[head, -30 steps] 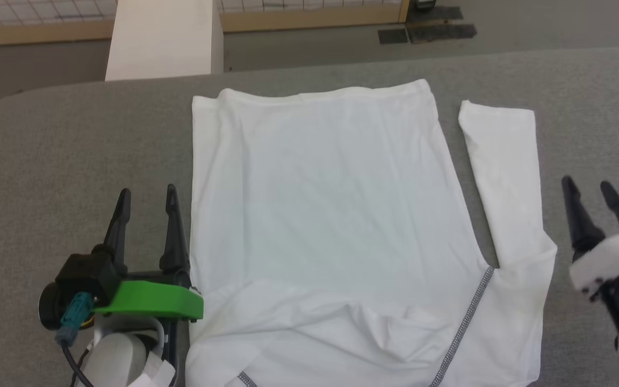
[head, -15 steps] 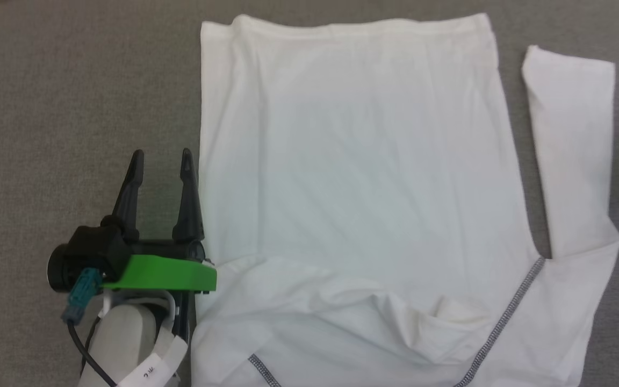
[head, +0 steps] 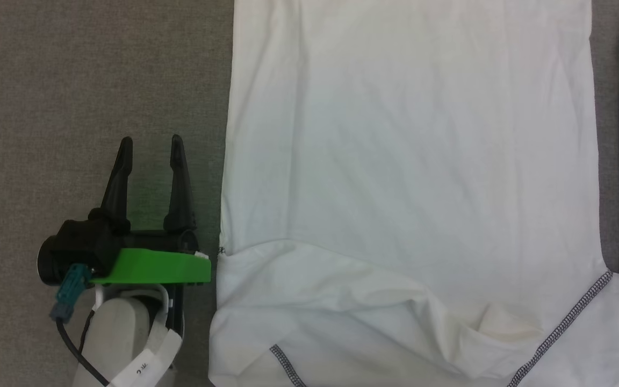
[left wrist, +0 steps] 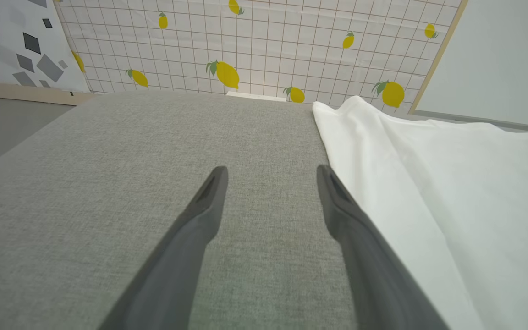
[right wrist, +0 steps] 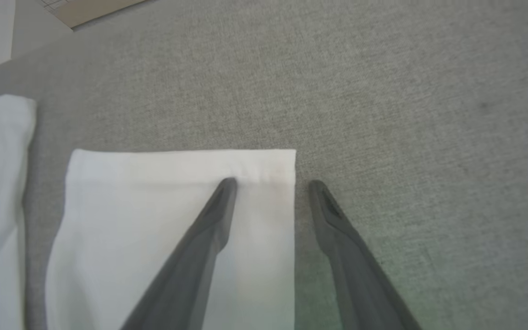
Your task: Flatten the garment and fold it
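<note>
Garment (head: 406, 161) just beside left gripper (head: 151, 141)

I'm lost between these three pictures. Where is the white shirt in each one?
Head view: the shirt fills the centre and right, top to bottom.
Left wrist view: shirt on the right, beside the left end effector.
Right wrist view: its sleeve cuff, lower left, the right end effector straddling its edge.
Shared landmark: the grey fabric tabletop.
</note>
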Available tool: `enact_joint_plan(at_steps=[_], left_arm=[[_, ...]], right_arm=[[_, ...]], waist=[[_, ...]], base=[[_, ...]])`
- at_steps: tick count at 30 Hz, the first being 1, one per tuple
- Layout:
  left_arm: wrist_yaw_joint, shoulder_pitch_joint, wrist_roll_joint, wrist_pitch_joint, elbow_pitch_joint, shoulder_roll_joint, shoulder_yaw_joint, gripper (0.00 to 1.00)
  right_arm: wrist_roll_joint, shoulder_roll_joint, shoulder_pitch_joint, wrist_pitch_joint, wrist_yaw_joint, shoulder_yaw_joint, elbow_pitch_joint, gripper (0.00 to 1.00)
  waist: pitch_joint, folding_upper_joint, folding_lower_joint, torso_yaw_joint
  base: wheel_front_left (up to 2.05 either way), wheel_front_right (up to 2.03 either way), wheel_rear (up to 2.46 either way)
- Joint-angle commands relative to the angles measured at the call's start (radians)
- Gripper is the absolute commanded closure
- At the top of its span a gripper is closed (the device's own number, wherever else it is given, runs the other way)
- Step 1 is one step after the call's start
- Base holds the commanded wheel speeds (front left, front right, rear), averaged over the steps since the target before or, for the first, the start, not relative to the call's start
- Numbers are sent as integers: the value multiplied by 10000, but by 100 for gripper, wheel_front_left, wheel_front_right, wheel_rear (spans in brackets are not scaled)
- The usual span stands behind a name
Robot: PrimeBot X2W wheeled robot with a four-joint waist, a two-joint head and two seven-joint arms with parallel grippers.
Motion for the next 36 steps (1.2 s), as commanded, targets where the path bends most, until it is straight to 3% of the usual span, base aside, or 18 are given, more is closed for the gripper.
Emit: enact_joint_plan(at_steps=[1,2,14,18,24,31,36], left_arm=[[-59,-105,99,-47,-13,-68,50,0],[-68,-97,115,-47,8,-75,70,0],[-170,219,129,-47,455,-110,110,0],[-217,468,113,-47,616,-112,165,0],[-296,973,58,-47,893,-114,260,0],[-367,1371,6,-47,1094,-115,266,0],[-402,1494,-52,-47,1181,-115,259,0]], right_arm=[[-45,249,193,313,-13,165,204,91],[-34,248,224,403,-13,227,114,100],[421,113,2428,-823,-13,880,-2610,100],[546,342,3701,-842,-13,1001,-4410,100],[623,1126,5993,55,-13,1345,-8258,100],[506,1682,7591,1090,-13,3234,-11519,100],[682,1781,7834,1163,-13,5368,-11774,100]], waist=[[36,0,-2,97],[-18,0,-2,87],[-1591,0,-2,-191],[-2271,0,-2,-286],[-3269,0,-2,-405],[-3935,0,-2,-432],[-4099,0,-2,-450]], base=[[0,0,0],[0,0,0],[0,0,0],[0,0,0],[0,0,0],[0,0,0],[0,0,0]])
